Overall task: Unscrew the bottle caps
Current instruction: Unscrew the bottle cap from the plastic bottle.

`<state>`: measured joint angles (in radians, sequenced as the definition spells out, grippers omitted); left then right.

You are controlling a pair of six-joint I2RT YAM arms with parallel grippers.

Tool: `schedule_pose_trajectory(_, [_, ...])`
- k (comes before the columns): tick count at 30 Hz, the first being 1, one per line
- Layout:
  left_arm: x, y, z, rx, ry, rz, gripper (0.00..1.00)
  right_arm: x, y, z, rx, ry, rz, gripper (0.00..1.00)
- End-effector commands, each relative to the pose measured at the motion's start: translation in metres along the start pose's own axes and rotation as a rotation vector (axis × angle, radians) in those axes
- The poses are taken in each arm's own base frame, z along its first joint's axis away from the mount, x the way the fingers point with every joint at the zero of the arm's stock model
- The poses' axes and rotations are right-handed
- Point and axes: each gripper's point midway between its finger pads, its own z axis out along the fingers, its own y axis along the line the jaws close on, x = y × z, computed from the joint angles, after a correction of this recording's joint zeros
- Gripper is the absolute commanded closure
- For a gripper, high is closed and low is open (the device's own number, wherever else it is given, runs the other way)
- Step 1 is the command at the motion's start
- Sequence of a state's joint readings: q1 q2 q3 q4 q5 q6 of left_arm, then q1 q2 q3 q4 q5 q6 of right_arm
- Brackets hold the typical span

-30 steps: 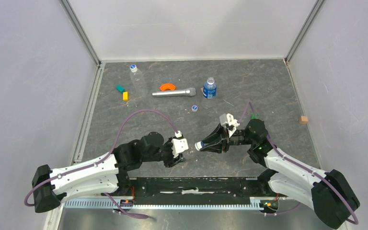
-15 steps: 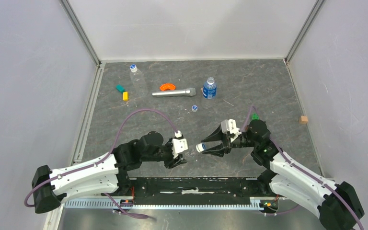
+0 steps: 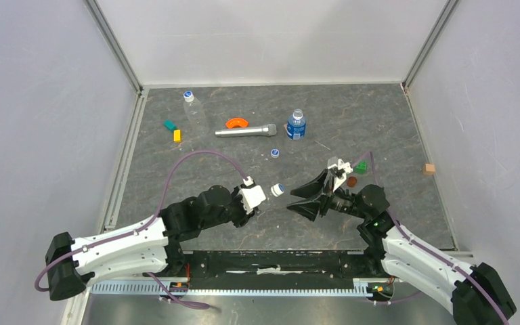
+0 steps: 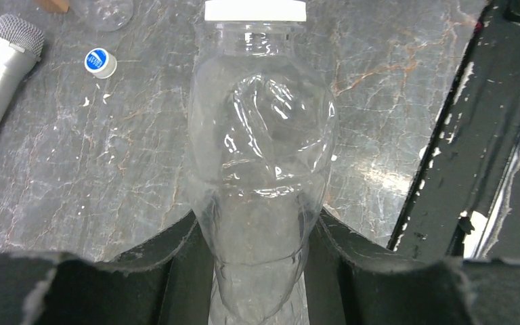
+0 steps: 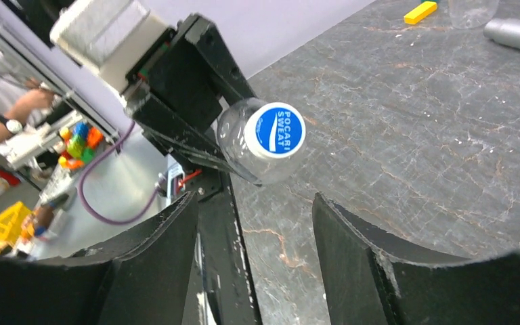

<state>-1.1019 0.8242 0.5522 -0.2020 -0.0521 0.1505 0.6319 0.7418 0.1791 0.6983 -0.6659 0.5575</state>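
Observation:
My left gripper is shut on a clear unlabelled bottle, its jaws squeezing the lower body. The bottle's cap, white-rimmed with a blue top, sits on the neck and points at my right gripper. That gripper stands open a short way to the right of the cap, with nothing between its fingers. A loose cap lies on the table. A second clear bottle lies capped at the back left. A blue-labelled bottle stands uncapped at the back centre.
A silver microphone-like cylinder and an orange curved piece lie at the back. Green and yellow blocks sit at left, a wooden cube at right, a small green block by the right arm.
My right gripper has opened, let go of the cap and drawn back to the right. The left gripper has turned the bottle a little, the cap staying on it.

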Motion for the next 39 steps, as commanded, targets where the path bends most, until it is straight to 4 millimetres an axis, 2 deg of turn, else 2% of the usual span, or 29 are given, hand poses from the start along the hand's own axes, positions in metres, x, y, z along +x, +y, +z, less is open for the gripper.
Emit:
schedule_pose_trajectory(1, [-0.011, 0.013, 0.003, -0.071, -0.031, 0.032, 0.9, -0.042, 0.0, 0.012, 0.051, -0.11, 0.124, 0.33])
schedule_pose_trajectory(7, [-0.009, 0.011, 0.006, -0.062, -0.02, 0.045, 0.9, -0.044, -0.019, 0.019, 0.135, -0.128, 0.252, 0.33])
schedule_pose_trajectory(18, [-0.006, 0.005, 0.012, -0.03, -0.002, 0.053, 0.9, -0.042, -0.01, 0.039, 0.018, -0.102, 0.353, 0.34])
schedule_pose_trajectory(21, [-0.013, 0.004, 0.011, -0.024, -0.024, 0.047, 0.9, -0.038, -0.008, 0.041, -0.001, -0.076, 0.342, 0.49])
schedule_pose_trajectory(26, [-0.024, 0.001, 0.005, -0.003, -0.073, 0.044, 0.9, -0.033, -0.008, 0.04, -0.012, -0.061, 0.294, 0.86])
schedule_pose_trajectory(28, [-0.028, -0.001, 0.003, 0.009, -0.096, 0.042, 0.9, -0.032, -0.003, 0.038, -0.041, -0.049, 0.249, 0.94])
schedule_pose_trajectory(32, [-0.033, -0.007, 0.0, 0.041, -0.123, 0.039, 0.9, -0.029, 0.006, 0.034, -0.089, -0.024, 0.133, 1.0])
schedule_pose_trajectory(35, [-0.037, -0.021, -0.001, 0.12, -0.145, 0.032, 0.9, -0.027, 0.014, 0.03, -0.143, -0.001, 0.021, 1.0])
schedule_pose_trajectory(39, [-0.042, -0.032, -0.001, 0.182, -0.17, 0.016, 0.9, -0.022, 0.01, 0.028, -0.132, 0.051, -0.085, 1.0])
